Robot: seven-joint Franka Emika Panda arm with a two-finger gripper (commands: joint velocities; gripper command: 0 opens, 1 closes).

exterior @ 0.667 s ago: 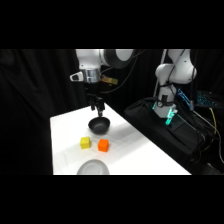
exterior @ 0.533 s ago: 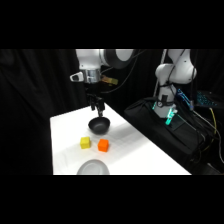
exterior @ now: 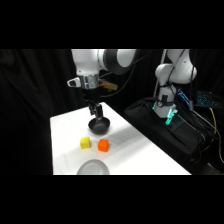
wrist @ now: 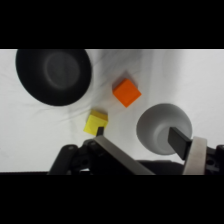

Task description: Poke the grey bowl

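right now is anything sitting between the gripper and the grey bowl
Yes. In the side view the gripper hangs over the black bowl at the far end of the table. The yellow cube and orange cube lie between it and the grey bowl near the front edge.

1. The white arm point(exterior: 102, 62) is reaching over the white table point(exterior: 65, 135) from above, and its gripper point(exterior: 96, 113) is hanging just above the black bowl point(exterior: 99, 126) near the table's far edge.
2. A yellow cube point(exterior: 85, 143) and an orange cube point(exterior: 103, 145) are sitting side by side, slightly apart, toward the middle of the table.
3. The grey bowl point(exterior: 93, 167) is resting at the table's near edge, well apart from the gripper.
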